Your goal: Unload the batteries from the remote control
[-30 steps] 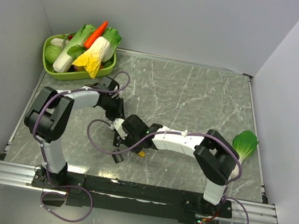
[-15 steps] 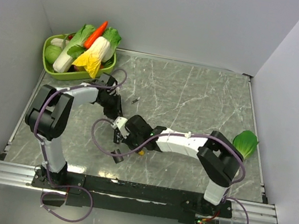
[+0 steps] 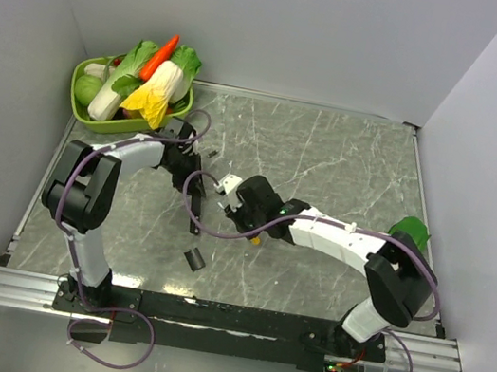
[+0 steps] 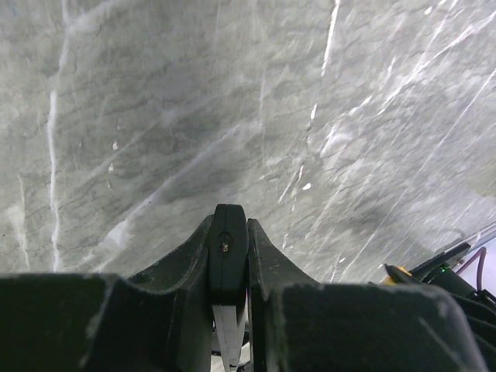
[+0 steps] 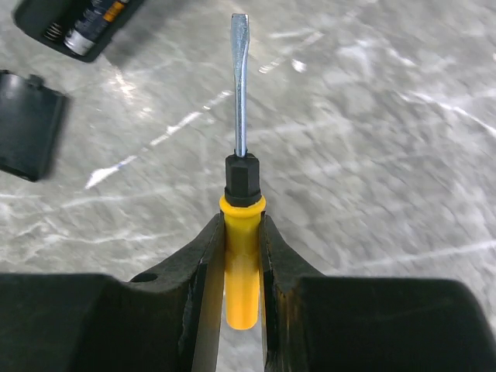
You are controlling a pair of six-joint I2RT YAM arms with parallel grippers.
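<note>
My left gripper (image 3: 191, 174) is shut on one end of the slim black remote control (image 3: 193, 218). In the left wrist view the remote (image 4: 229, 248) shows end-on between the fingers (image 4: 263, 256), above the marble table. Its other end (image 5: 77, 23) shows in the right wrist view with the compartment open and one battery inside. The short black cover (image 5: 29, 124) lies loose beside it, and also shows in the top view (image 3: 194, 258). My right gripper (image 5: 242, 221) is shut on a yellow-handled screwdriver (image 5: 242, 263), blade forward and clear of the remote. In the top view the right gripper (image 3: 250, 233) is right of the remote.
A green basket (image 3: 122, 128) full of vegetables stands at the back left corner. A leafy green (image 3: 409, 236) lies at the right edge by the right arm's elbow. Grey walls close the table on three sides. The right arm's purple cable loops near the remote.
My right gripper has drawn up and to the right with the screwdriver, away from the remote and the cover. My left gripper has shifted slightly toward the back, still holding the remote.
</note>
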